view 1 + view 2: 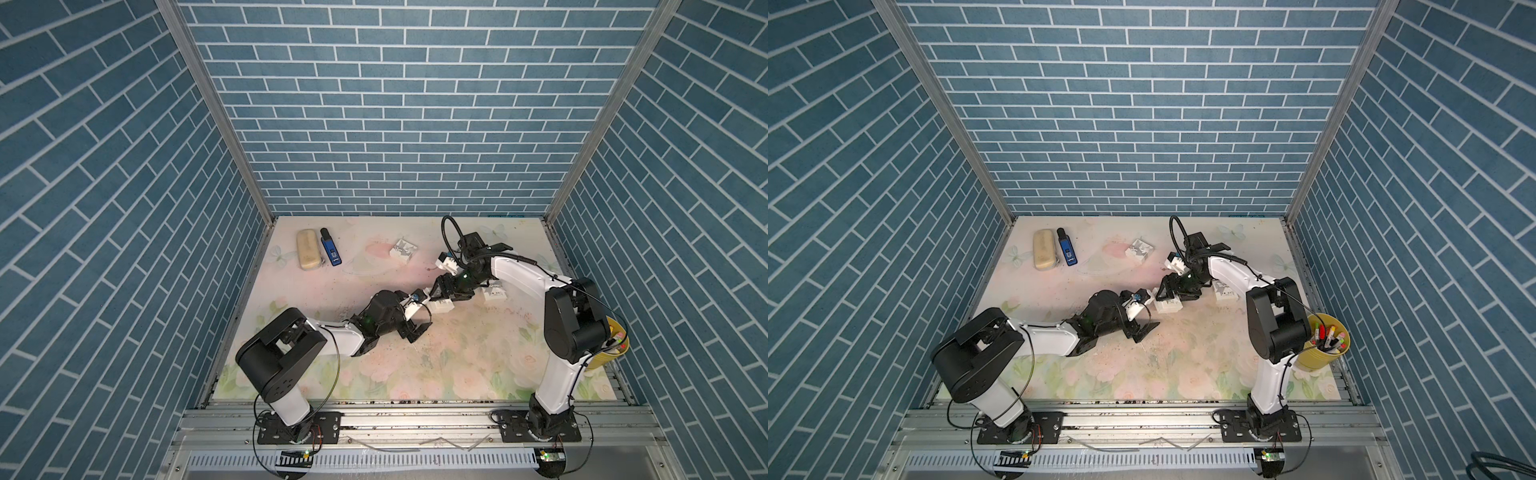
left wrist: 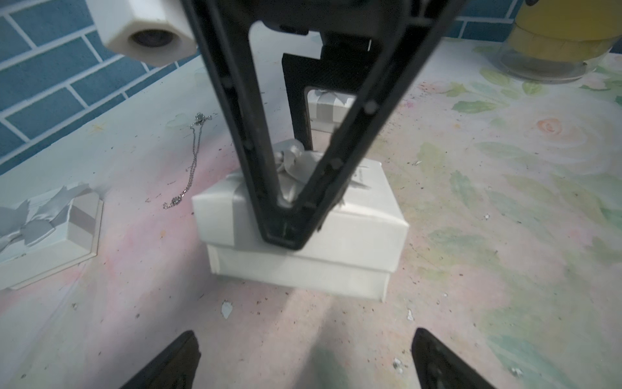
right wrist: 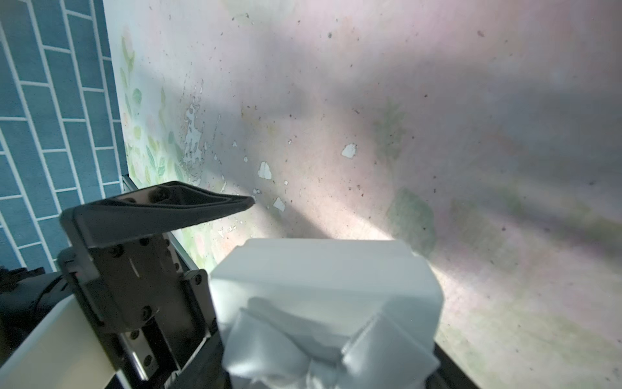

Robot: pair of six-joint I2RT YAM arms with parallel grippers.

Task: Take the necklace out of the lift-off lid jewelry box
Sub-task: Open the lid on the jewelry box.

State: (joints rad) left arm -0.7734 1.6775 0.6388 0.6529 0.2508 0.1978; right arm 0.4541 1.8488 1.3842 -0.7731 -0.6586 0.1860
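Jaws of the right gripper (image 2: 296,192) clamp opposite sides of the lid (image 2: 363,202) on the white card jewelry box (image 2: 296,272), near the tabletop's centre. The left gripper (image 2: 304,336) hovers beside it, jaws spread wide. The necklace lies in plain view on the table. Best to lift the lid straight up, slowly: smooth card slips, and the satin bow (image 2: 296,161) crowds the jaws.

Matt paper jewelry box (image 2: 363,229) bears satiny ribbon (image 2: 298,163)

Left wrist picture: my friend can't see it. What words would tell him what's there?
A closed white jewelry box with a grey bow is held just above the flowery table, the right gripper straddling its lid from above. A silver necklace lies on the table beside it; the open left gripper is nearest the camera.
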